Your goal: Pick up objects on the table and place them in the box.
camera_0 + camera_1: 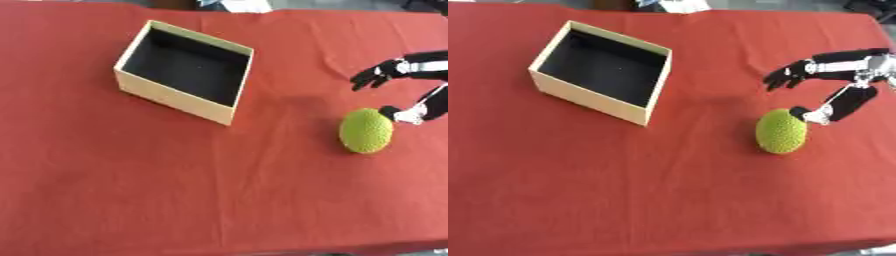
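Only the right hand (843, 80) shows, entering from the right edge. It is mostly black, with slim black fingers (785, 76) built of short segments and a separate black thumb (846, 103) that has a pale silver piece near its tip. A bright silver-white joint sits where the fingers meet the palm, and more silver metal shows at the wrist.
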`<state>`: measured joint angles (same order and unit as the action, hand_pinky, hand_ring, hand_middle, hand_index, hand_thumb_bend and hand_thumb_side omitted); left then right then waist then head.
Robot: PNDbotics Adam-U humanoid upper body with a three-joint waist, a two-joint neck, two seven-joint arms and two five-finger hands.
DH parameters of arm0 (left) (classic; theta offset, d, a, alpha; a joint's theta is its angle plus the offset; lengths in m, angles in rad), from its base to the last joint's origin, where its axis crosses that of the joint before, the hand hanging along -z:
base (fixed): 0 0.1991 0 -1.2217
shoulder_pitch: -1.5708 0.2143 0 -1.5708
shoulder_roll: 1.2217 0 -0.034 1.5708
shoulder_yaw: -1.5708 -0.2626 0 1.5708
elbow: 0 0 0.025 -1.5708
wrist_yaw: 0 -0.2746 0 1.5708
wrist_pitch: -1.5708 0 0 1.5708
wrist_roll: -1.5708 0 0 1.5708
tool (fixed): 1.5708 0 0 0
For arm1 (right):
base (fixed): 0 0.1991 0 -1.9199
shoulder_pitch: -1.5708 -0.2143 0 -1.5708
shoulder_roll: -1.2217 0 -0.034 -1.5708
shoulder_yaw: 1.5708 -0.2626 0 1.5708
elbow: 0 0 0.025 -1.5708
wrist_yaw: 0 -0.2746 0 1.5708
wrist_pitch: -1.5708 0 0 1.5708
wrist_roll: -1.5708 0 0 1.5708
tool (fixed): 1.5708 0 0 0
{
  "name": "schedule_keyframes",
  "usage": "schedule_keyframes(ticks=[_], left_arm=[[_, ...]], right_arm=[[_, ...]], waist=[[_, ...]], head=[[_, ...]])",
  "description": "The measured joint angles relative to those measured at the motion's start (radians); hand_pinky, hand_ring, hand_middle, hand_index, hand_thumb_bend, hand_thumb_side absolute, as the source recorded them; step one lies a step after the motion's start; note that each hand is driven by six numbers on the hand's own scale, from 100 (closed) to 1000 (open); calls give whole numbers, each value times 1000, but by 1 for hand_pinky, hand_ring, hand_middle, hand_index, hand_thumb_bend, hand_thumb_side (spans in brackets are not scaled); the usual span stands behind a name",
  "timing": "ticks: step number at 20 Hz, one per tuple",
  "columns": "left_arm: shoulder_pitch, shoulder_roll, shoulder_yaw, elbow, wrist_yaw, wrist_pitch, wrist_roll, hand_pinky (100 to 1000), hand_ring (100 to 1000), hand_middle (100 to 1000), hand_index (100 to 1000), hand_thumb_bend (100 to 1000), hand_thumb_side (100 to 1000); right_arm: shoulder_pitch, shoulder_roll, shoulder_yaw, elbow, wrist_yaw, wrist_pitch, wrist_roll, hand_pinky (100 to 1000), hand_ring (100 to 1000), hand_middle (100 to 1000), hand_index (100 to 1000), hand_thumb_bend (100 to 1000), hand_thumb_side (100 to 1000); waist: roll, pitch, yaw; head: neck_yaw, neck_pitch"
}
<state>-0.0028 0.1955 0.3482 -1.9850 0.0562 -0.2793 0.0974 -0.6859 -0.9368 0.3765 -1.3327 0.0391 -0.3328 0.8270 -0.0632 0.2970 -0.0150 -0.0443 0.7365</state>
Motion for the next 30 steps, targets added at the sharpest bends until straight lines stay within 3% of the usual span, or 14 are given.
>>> schedule_keyframes(ticks=[12,21,30], left_arm=[[0,0,0,0,0,3,-4,563,879,886,663,162,732],[-4,-1,0,0,0,4,-6,563,879,884,661,161,732],[-7,-2,0,0,-4,-3,-8,563,880,885,661,156,735]], right_arm=[[0,1,13,9,51,0,0,921,937,883,1000,100,250],[-9,9,12,27,123,-9,-9,909,919,879,1000,100,117],[-9,9,-1,32,126,-10,-10,903,917,876,1000,100,117]], waist=[[0,2,0],[2,10,1],[17,36,-5]], head=[[-4,-1],[-8,-6],[-7,-28]])
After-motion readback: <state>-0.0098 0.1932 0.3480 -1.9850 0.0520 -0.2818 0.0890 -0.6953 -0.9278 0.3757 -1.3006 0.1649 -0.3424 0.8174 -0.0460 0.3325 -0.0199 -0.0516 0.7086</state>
